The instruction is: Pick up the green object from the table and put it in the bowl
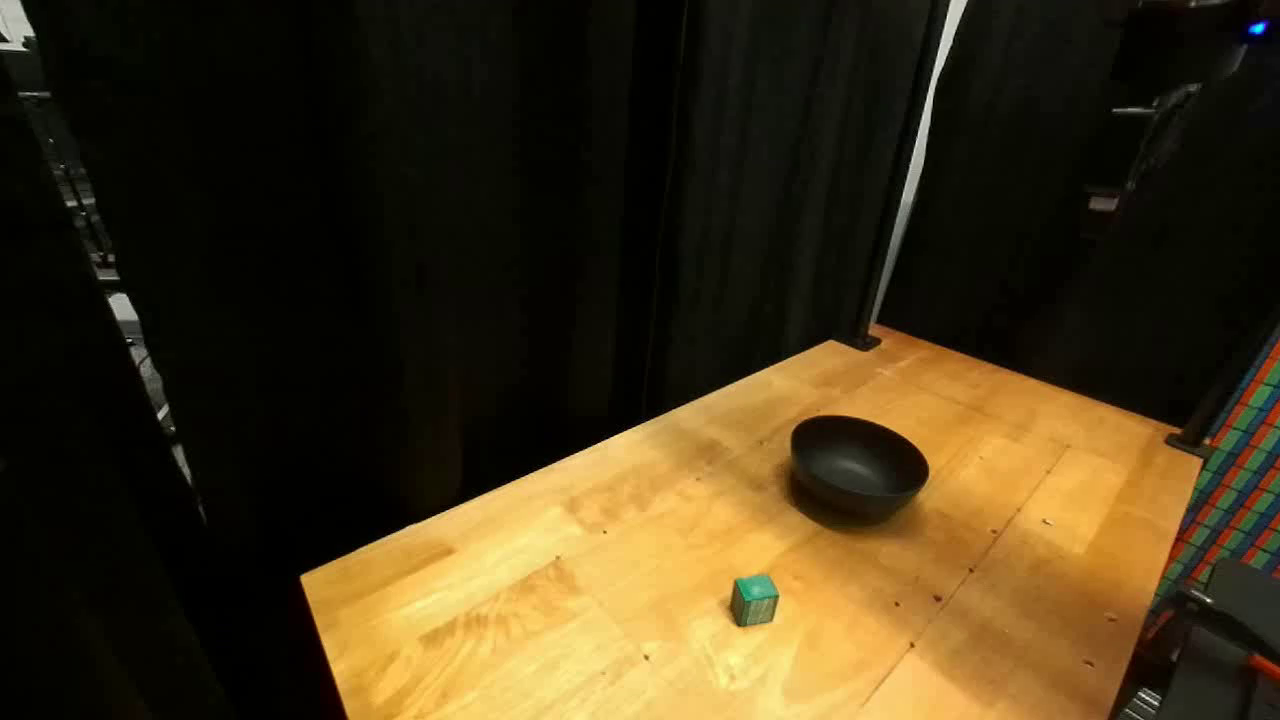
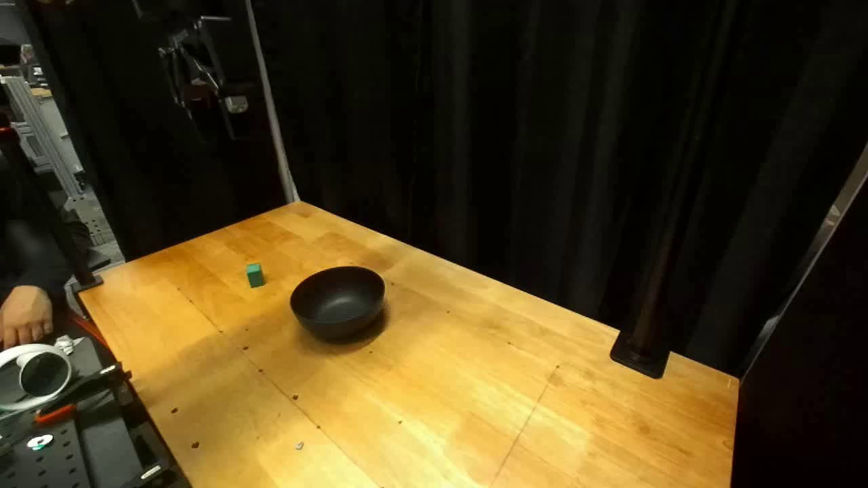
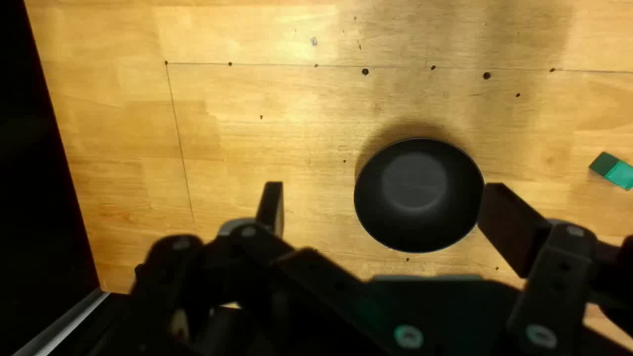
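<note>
The green block sits on the wooden table, apart from the bowl. It also shows in an exterior view and at the right edge of the wrist view. The round black bowl stands upright and looks empty; it also shows in an exterior view and near the middle of the wrist view. My gripper is open, with its fingers wide apart and nothing between them. It is above the table; its right finger overlaps the bowl's rim in the picture. The block lies beyond the right finger.
Black curtains surround the table. Dark posts stand at its edges, with a base on the tabletop. A person's hand and a black side surface with a white ring-shaped device are beside the table. Dim metal parts show at upper left.
</note>
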Robot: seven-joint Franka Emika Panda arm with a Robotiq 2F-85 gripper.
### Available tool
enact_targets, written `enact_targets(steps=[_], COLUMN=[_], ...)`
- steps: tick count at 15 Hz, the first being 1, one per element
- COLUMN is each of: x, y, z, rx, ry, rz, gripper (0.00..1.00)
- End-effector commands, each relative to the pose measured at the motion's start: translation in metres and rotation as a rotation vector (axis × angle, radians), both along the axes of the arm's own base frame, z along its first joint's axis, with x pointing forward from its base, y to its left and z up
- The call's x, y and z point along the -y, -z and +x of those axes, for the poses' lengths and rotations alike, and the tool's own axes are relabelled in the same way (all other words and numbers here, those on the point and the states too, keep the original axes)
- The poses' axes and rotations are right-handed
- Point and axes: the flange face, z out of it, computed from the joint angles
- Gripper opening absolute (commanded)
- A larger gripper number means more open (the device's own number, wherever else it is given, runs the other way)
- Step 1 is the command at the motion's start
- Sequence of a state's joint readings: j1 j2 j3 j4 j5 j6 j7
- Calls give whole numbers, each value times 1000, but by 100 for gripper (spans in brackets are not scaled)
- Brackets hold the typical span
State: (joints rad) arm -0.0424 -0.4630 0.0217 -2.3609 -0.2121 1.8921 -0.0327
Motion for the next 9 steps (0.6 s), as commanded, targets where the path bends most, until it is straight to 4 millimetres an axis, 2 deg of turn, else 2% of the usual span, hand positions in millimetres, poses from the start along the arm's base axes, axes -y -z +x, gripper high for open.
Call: enact_targets(steps=[1,4,5,7,9], x=[0,0,-8,-38,-76], y=[-3,-9,0,26,57], z=[1,1,5,13,21], rx=[4,17,22,12,-6], ry=[0,0,7,-4,-37], rz=[0,0,3,30,68], gripper=[100,100,100,100,100])
